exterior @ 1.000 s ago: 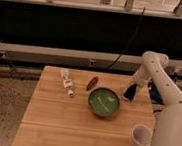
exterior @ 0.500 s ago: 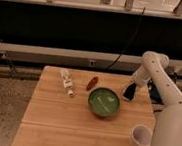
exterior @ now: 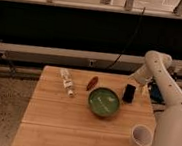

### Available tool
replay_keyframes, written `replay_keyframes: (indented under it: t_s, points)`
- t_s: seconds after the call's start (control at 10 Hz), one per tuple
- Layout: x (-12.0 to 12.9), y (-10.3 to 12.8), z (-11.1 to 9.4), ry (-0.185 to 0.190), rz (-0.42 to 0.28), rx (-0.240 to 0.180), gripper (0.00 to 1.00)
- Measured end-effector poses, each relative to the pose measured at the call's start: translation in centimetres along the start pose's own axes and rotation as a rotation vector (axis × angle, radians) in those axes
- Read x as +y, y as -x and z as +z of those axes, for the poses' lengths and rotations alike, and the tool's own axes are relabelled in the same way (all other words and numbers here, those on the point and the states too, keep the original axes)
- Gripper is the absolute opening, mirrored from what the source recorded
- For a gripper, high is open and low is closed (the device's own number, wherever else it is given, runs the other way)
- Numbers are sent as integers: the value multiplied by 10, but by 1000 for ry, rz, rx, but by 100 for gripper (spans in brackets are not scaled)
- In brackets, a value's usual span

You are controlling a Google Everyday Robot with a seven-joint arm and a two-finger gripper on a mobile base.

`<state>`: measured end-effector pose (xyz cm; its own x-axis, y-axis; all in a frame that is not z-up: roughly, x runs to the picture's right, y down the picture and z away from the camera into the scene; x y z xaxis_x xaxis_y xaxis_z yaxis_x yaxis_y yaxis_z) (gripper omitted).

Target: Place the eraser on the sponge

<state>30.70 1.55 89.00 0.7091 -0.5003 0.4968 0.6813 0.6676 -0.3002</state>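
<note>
How the jaws stand cannot be told: the gripper (exterior: 136,86) shows only as a pale end of the arm, and it merges with what lies below it. It hangs at the right edge of the light wooden plank table (exterior: 53,118), right at the upper right corner of the small black upright rectangular eraser (exterior: 129,93). It does not grip the block.

The eraser stands on the table just right of the round green bowl (exterior: 103,102), close to its rim but seemingly apart from it. The bowl's inside shows green with pale marks.

Behind the gripper, the white arm (exterior: 158,71) rises to a bent elbow and comes down along the right side, where the robot's broad white body (exterior: 173,141) is cut off by the picture's edge. A dark bluish patch (exterior: 155,92) beyond the forearm is too unclear to name.

A small white cup (exterior: 140,136) stands near the table's front right corner, just beside the body; its inside is in shadow.

Left of the bowl lie a small reddish-orange oblong thing (exterior: 92,83) and, further left, a white bottle-like thing (exterior: 67,81) on its side.
</note>
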Motion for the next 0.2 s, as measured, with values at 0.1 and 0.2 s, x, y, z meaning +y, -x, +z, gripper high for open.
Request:
replay_keyframes:
  t_s: [0.1,0.2]
  points:
    - [3,0,-5,10,-3,-5,72]
    - [4,2,-6,19,-9,-6,71]
